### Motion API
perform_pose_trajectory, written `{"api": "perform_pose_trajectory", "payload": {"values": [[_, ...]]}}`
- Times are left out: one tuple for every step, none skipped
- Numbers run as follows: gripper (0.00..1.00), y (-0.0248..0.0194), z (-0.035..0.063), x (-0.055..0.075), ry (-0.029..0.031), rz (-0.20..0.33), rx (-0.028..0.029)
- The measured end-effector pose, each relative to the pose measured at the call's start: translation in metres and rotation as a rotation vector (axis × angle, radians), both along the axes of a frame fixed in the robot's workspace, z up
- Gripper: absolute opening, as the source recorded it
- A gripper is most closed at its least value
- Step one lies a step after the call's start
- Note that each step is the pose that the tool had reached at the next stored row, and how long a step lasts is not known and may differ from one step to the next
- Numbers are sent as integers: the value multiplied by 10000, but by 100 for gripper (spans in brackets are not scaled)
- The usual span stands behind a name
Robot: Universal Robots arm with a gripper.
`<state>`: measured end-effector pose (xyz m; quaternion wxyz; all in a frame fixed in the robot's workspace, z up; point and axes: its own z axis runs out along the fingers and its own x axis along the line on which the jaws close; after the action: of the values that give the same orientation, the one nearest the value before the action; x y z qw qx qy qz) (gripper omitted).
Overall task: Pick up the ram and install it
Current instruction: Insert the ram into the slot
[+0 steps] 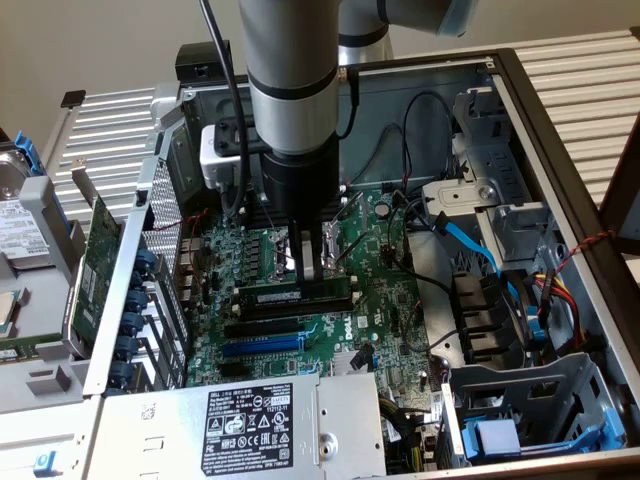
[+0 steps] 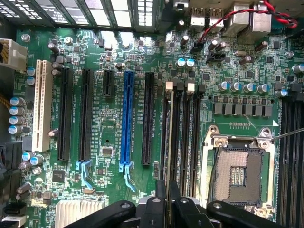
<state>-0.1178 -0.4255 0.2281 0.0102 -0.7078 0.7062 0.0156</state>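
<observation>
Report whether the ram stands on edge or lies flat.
On edge: the ram stands upright at the memory slots, top edge gripped by the end effector. Seated or not: cannot tell.

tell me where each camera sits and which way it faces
Exterior view: off the arm, above the open computer case, looking down into it at the motherboard; shows the arm and its gripper shut on the ram.
Wrist view: on the wrist, looking down along the gripper at the motherboard's slots and CPU socket; its black fingers show.
Shared: the motherboard, the gripper, the blue expansion slot.
</observation>
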Motion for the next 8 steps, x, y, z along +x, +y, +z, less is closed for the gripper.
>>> {"api": "perform_pose_trajectory", "payload": {"values": [[14, 0, -1, -1, -4, 0, 0], [14, 0, -2, -4, -10, 0, 1], [14, 0, -4, -7, -14, 0, 1], [14, 0, -5, -8, -17, 1, 1], [14, -1, -6, -9, -19, 2, 0], [14, -1, -8, -11, -22, 1, -1], [14, 0, -10, -13, -25, 0, 0], [14, 0, -11, -13, -25, 1, -1]]}}
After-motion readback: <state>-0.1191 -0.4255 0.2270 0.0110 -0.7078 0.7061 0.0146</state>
